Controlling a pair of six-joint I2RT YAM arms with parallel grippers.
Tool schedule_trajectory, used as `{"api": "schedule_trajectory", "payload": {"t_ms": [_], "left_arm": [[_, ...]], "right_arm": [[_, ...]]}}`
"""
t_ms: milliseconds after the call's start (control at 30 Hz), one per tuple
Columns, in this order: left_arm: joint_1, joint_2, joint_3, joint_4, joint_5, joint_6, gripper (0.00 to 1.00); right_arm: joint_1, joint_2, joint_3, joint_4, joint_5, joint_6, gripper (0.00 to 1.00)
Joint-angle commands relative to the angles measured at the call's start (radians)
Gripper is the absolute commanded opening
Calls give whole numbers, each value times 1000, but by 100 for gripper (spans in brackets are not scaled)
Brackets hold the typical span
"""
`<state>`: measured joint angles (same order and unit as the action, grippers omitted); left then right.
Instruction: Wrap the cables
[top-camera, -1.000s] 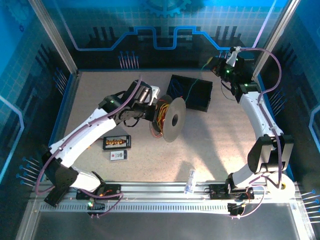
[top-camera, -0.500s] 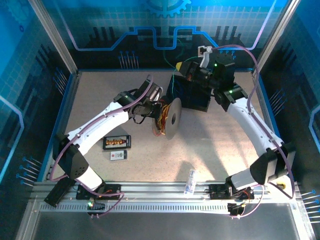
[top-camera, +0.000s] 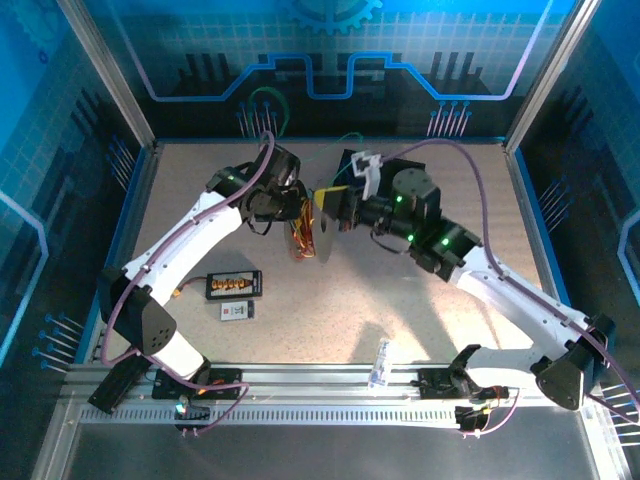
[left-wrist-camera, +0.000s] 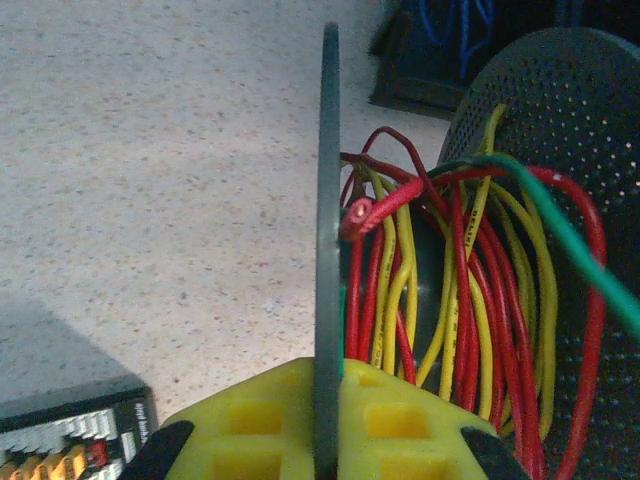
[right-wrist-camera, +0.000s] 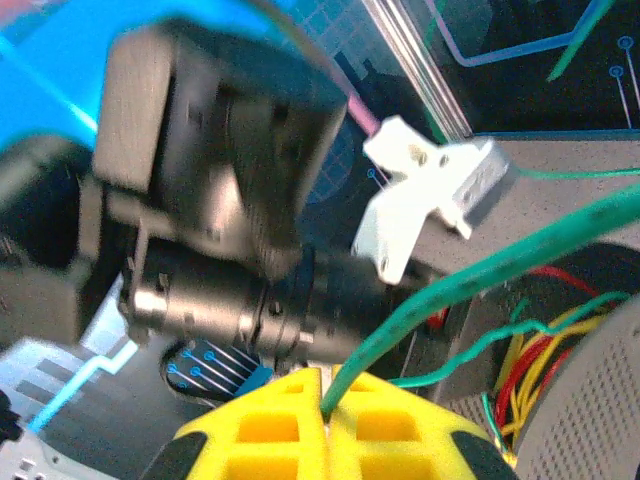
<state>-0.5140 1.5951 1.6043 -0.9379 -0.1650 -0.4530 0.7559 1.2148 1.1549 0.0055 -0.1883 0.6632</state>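
Left wrist view: the left claw (left-wrist-camera: 327, 410) is pinched narrow on the thin rim of a spool (left-wrist-camera: 327, 150). Red and yellow cables (left-wrist-camera: 450, 310) are wound on its core. At upper right, a black box (left-wrist-camera: 420, 75) holds blue cables (left-wrist-camera: 455, 25). Right wrist view: the right claw (right-wrist-camera: 325, 405) is closed on a green cable (right-wrist-camera: 450, 290). Top external view: a connector board (top-camera: 233, 286) lies lower left of the spool, apart from it.

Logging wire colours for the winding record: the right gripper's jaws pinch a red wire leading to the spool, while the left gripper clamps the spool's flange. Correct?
Not quite: the wire pinched by the right gripper is green, not red, as the right wrist view shows. It leads to the spool, whose flange the left gripper clamps.
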Motion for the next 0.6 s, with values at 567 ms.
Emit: {"api": "schedule_trajectory", "payload": {"t_ms": [567], "left_arm": [[157, 51, 237, -22, -109, -131, 0]], "right_arm": [[239, 50, -423, 392, 320, 138, 0]]}}
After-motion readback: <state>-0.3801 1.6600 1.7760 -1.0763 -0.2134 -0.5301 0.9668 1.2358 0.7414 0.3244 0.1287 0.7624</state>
